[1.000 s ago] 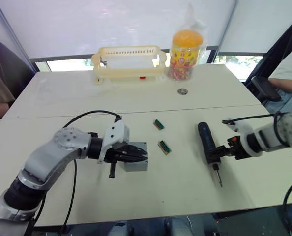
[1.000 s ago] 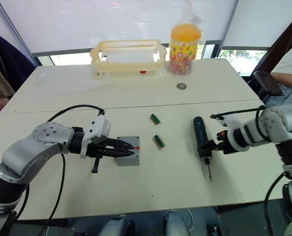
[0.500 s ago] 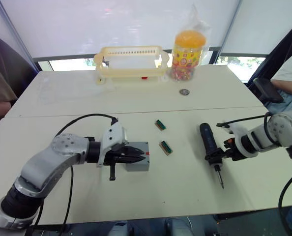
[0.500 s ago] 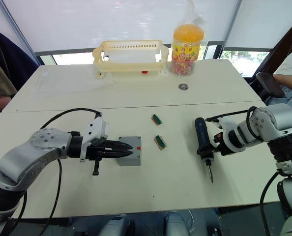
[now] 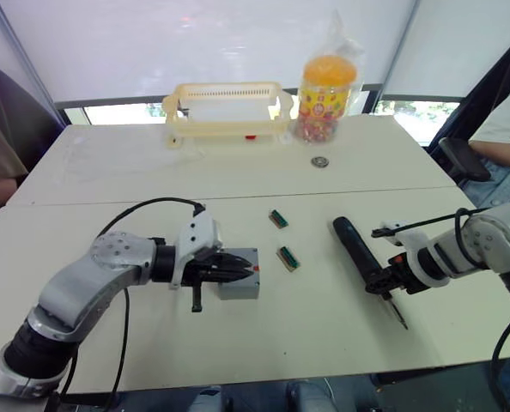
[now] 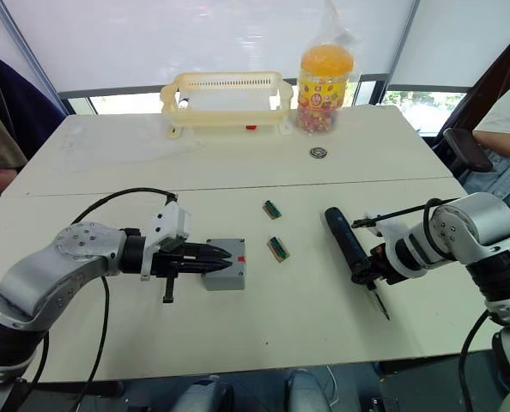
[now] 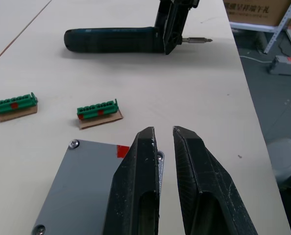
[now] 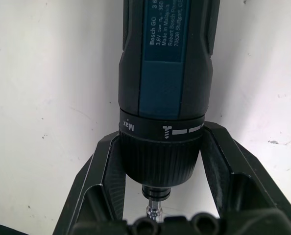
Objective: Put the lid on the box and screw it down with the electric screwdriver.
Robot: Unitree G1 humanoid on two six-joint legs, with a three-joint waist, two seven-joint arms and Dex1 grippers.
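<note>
The grey box (image 5: 240,290) sits left of centre on the table, a red mark on its side. The flat grey lid (image 7: 82,186) lies on top of it, with screw heads at its corners. My left gripper (image 5: 251,274) lies over the lid, its fingers (image 7: 140,171) shut to a narrow slit with nothing between them. To the right, the black electric screwdriver (image 5: 356,251) lies at a slant, its bit towards the front right. My right gripper (image 5: 384,287) is shut on the electric screwdriver at the collar (image 8: 161,156) by the bit.
Two green terminal blocks (image 5: 278,217) (image 5: 288,257) lie between box and screwdriver. A cream basket (image 5: 225,107), a candy jar (image 5: 324,86) and a small round metal piece (image 5: 320,160) stand on the far table. A person (image 5: 506,129) sits at the right edge.
The right gripper has swung the screwdriver: its handle end went left and away, the bit towards the front right. The left gripper stays over the lid.
</note>
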